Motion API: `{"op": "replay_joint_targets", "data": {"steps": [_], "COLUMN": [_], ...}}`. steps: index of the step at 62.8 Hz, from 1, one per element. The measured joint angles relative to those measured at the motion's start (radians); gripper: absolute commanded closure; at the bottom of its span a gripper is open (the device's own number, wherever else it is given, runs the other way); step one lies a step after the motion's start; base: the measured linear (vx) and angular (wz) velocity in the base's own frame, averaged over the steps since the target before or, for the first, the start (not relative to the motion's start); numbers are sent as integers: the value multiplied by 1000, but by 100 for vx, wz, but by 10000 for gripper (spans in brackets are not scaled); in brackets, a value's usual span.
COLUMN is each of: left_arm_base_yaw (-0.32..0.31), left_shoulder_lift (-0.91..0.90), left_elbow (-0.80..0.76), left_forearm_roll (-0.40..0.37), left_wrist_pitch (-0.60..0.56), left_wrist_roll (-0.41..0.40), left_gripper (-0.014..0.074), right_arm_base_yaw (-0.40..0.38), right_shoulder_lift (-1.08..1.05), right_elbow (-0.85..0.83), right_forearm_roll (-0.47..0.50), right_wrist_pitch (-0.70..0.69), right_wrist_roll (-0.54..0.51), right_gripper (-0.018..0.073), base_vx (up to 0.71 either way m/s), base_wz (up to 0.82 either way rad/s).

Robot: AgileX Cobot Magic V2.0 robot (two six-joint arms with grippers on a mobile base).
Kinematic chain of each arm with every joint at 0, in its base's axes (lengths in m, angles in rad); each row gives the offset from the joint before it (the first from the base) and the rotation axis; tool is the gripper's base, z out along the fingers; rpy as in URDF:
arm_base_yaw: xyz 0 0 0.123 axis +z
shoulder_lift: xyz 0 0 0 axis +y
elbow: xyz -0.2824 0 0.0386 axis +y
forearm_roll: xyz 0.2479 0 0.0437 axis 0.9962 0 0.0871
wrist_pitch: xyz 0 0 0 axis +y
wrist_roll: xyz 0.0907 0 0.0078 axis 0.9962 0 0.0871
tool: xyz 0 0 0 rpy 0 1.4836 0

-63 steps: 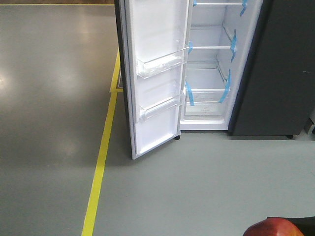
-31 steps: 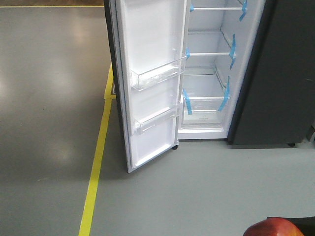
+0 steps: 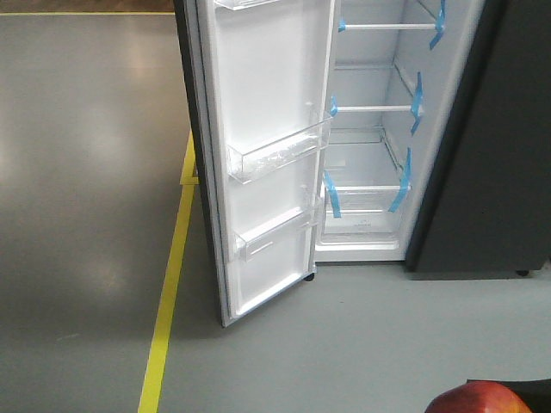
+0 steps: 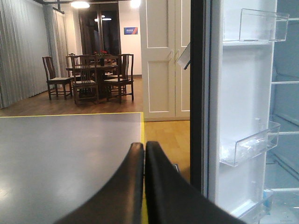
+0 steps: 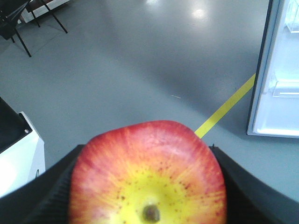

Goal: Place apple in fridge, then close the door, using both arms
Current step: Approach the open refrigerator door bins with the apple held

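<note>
the left gripper (image 4: 144,145) has two smooth, matte black fingers (image 4: 126,186) curving up to narrow rounded tips, while the right gripper (image 5: 145,154) has matte black fingers (image 5: 247,196) with fine ribbed texture.

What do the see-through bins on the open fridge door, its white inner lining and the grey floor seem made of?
Clear door bins: transparent hard plastic, the lining shows through.
White door lining: smooth moulded plastic, slight sheen.
Grey floor: probably coated concrete or epoxy; soft glare patches, no seams.
</note>
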Motion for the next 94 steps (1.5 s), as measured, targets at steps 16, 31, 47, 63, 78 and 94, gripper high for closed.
{"op": "replay_joint_targets", "data": {"steps": [16,31,47,63,78,94], "left_arm_base_yaw": [0,0,0,0,0,0], "left_shoulder_lift": [0,0,0,0,0,0], "left_elbow": [0,0,0,0,0,0], "left_forearm_roll": [0,0,0,0,0,0], "left_wrist_pitch": [0,0,0,0,0,0], "left_wrist_roll": [0,0,0,0,0,0], "left_gripper": [603,603,603,603,603,603], "right_arm_base_yaw": [0,0,0,0,0,0], "right_shoulder_lift": [0,0,0,0,0,0], "right_elbow": [0,0,0,0,0,0], "right_forearm_roll": [0,0,0,0,0,0], "right_wrist_pitch": [0,0,1,4,4,4], "right_wrist_roll": [0,0,0,0,0,0], "right_gripper": [141,141,141,141,141,141], "base_vx": [15,14,15,15,16,15], "base_wz": [4,2,1,-1,-1,1]}}
